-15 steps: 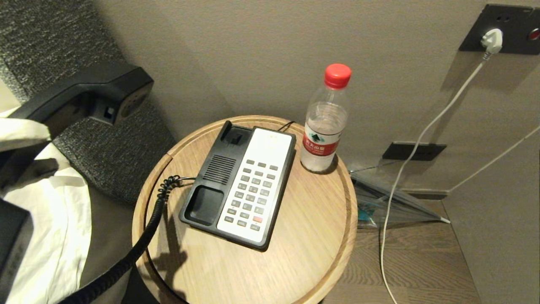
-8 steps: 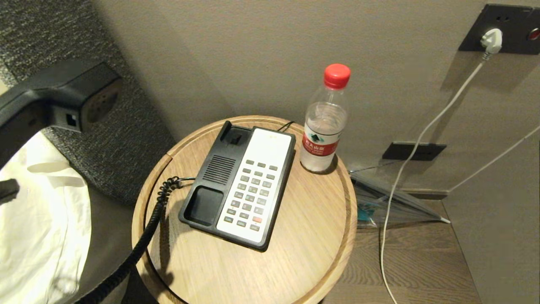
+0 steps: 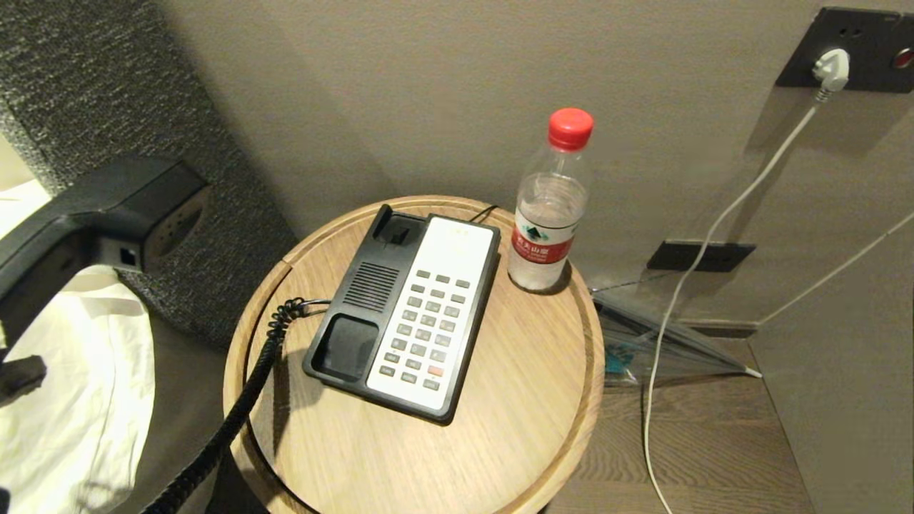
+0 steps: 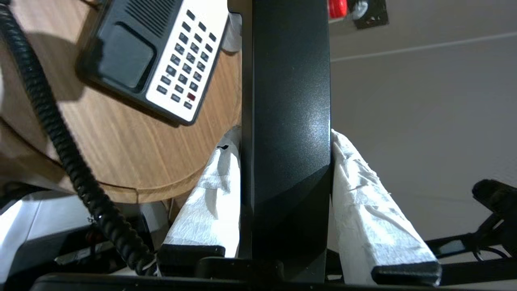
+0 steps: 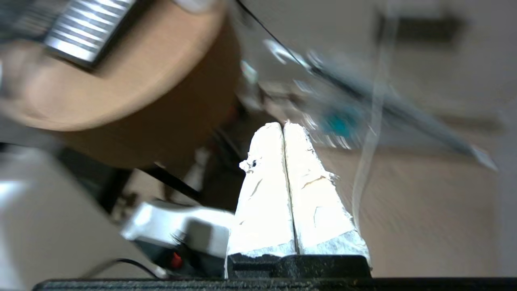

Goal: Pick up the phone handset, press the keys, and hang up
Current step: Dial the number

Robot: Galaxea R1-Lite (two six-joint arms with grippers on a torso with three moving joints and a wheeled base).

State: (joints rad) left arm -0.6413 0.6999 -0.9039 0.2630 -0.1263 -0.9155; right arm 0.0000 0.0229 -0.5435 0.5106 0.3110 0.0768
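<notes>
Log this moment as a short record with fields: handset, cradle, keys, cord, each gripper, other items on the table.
handset: phone handset off the base, held out past the table's left edge
left gripper: left gripper shut on the handset's shaft, one white-wrapped finger on each side
right gripper: right gripper shut, holding nothing, low beside the round table
cradle: phone base lies on the table, both handset wells bare
keys: keys untouched, nothing near them
cord: coiled cord runs from the base's left side over the table's edge
other: water bottle upright to the right of the base

water bottle (image 3: pixel 548 214), round wooden table (image 3: pixel 528 400), white plug (image 3: pixel 832 69)
</notes>
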